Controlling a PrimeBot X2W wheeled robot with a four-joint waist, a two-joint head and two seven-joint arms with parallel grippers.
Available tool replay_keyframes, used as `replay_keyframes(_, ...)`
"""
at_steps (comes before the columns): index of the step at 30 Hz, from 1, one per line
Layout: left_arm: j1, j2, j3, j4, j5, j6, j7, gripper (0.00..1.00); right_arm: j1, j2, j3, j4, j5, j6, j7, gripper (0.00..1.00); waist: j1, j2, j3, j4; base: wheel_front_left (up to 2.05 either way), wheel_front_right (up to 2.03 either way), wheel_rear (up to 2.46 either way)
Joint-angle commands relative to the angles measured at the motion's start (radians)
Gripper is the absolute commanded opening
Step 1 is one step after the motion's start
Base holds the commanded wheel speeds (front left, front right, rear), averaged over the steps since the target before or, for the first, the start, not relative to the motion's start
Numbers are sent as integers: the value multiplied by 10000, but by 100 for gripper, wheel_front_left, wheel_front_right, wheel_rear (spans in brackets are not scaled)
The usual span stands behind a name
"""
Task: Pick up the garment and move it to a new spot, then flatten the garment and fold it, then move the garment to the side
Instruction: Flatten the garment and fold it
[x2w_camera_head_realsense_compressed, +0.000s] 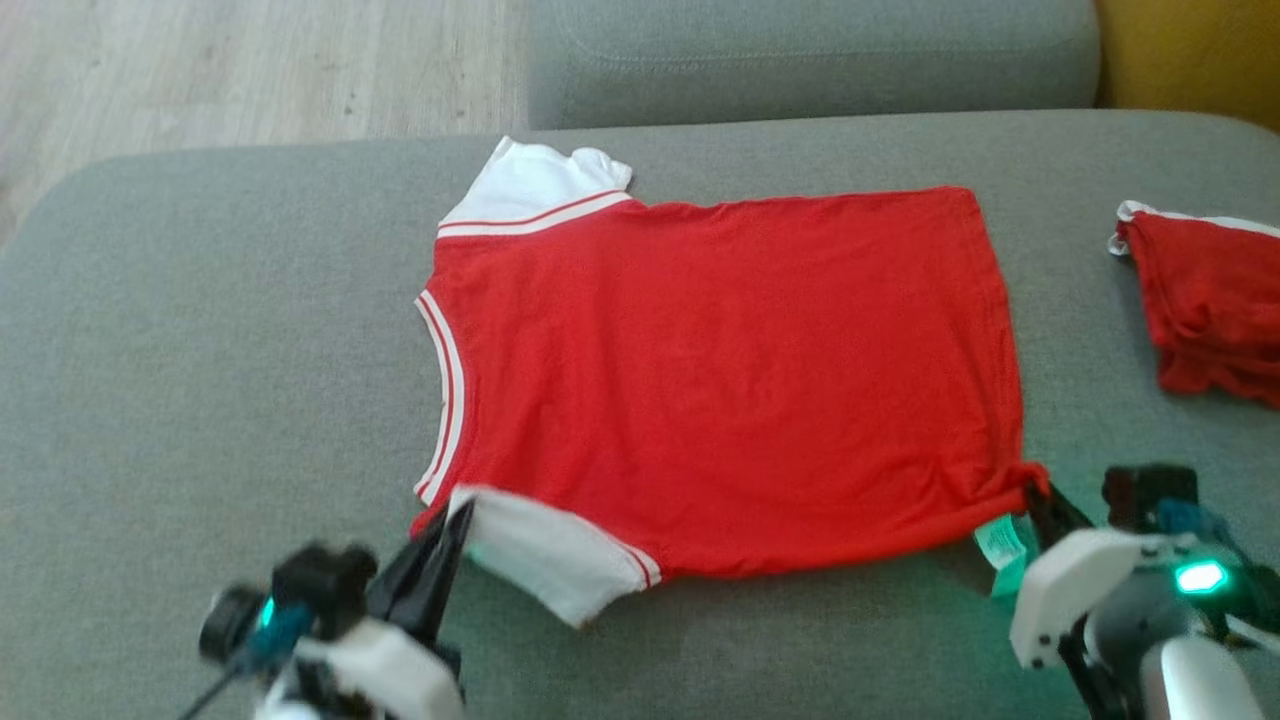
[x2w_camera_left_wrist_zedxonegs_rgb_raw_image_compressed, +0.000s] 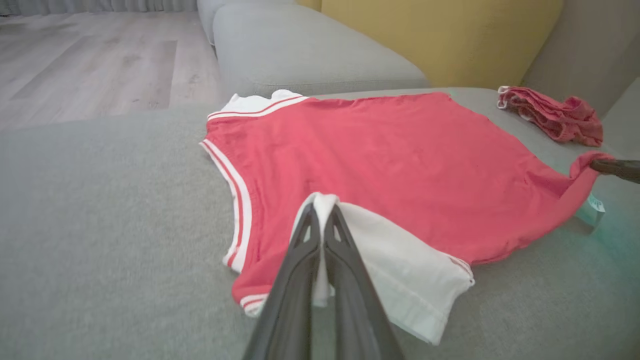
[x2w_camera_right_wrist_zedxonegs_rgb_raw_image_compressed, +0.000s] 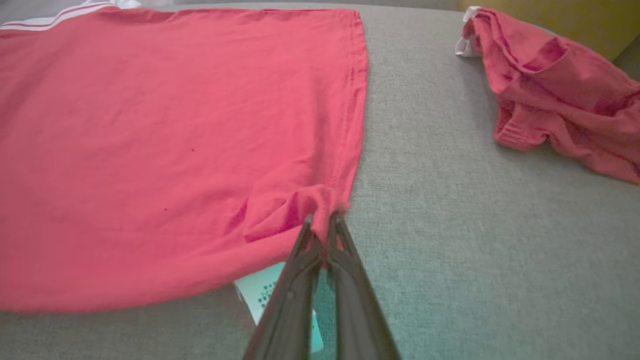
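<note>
The garment (x2w_camera_head_realsense_compressed: 720, 380), a red T-shirt with white sleeves, lies spread and mostly flat on the grey sofa cushion (x2w_camera_head_realsense_compressed: 200, 350), neck to the left and hem to the right. The left hand (x2w_camera_head_realsense_compressed: 455, 515) is closed tight on the near sleeve (x2w_camera_head_realsense_compressed: 550, 560), pinching the white cloth at its shoulder end. The right hand (x2w_camera_head_realsense_compressed: 1032, 492) is closed tight on the near hem corner (x2w_camera_right_wrist_zedxonegs_rgb_raw_image_compressed: 320, 200), where the fabric bunches into a small ridge above the care label (x2w_camera_head_realsense_compressed: 1003, 545). With both near corners held, the fold looks about to begin, most likely by carrying the near edge over toward the far edge. The main risk is uneven travel: if one hand lifts or moves ahead of the other, the near edge would skew and the fold would land crooked. Each grip takes only a small pinch of thin cloth, so a quick pull could slip it out, the sleeve especially. Pulling the two hands apart too hard would drag the whole shirt across the cushion and rumple the far sleeve (x2w_camera_head_realsense_compressed: 530, 185). The bunch at the hem may get folded in as a crease. A second red garment (x2w_camera_head_realsense_compressed: 1215, 300) lies crumpled to the far right, apart from the shirt, and a wide swing of the right hand could snag it.
</note>
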Motion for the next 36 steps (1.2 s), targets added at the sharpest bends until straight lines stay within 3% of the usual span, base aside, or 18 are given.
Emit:
replay_keyframes(1, -732, 115, 334, -225, 137, -61, 23, 0, -568, -83, 225, -298, -34, -7, 52, 0, -2, -1, 50, -6, 0, 0, 0)
replay_keyframes(9, -3112, -313, 354, 1110, 245, -722, 437, 0, -2153, -83, 209, 379, -199, -7, 481, 0, -2, -1, 510, -141, 0, 0, 0)
replay_keyframes(27, -5771, -1461, 623, 4621, 65, -1295, -470, 0, -5549, -83, -103, 3486, -1037, -7, 89, 2, -2, -1, 1596, -298, 0, 0, 0)
replay_keyframes(28, -5846, -1518, 643, 4732, 49, -1297, -546, 0, -5660, -83, -121, 3620, -1072, -7, 20, 16, -2, -1, 1630, -295, 0, 0, 0)
replay_keyframes(29, -5912, -1567, 660, 4839, 44, -1292, -629, 0, -5765, -83, -118, 3758, -1087, -7, -75, 80, -2, -1, 1655, -293, 0, 0, 0)
replay_keyframes(30, -5965, -1611, 678, 4940, 40, -1282, -718, 12, -5862, -83, -131, 3876, -1134, -7, -196, 100, -2, -1, 1682, -295, 0, 0, 0)
replay_keyframes(31, -6000, -1653, 688, 5033, 36, -1281, -810, 42, -5944, -83, -121, 3999, -1155, -7, -300, 100, -2, -1, 1699, -293, 0, 0, 0)
replay_keyframes(32, -6017, -1685, 704, 5110, 38, -1273, -932, 81, -6006, -83, -121, 4094, -1118, -7, -423, 100, -2, -1, 1709, -292, 0, 0, 0)
replay_keyframes(33, -6010, -1722, 734, 5177, 16, -1262, -1050, 100, -6047, -83, -120, 4174, -1094, -7, -541, 100, -2, -1, 1713, -291, 0, 0, 0)
replay_keyframes(36, -5911, -1784, 799, 5270, -25, -1225, -1398, 100, -6043, -83, -174, 4289, -1109, -7, -935, 100, -2, -1, 1672, -289, 0, 0, 0)
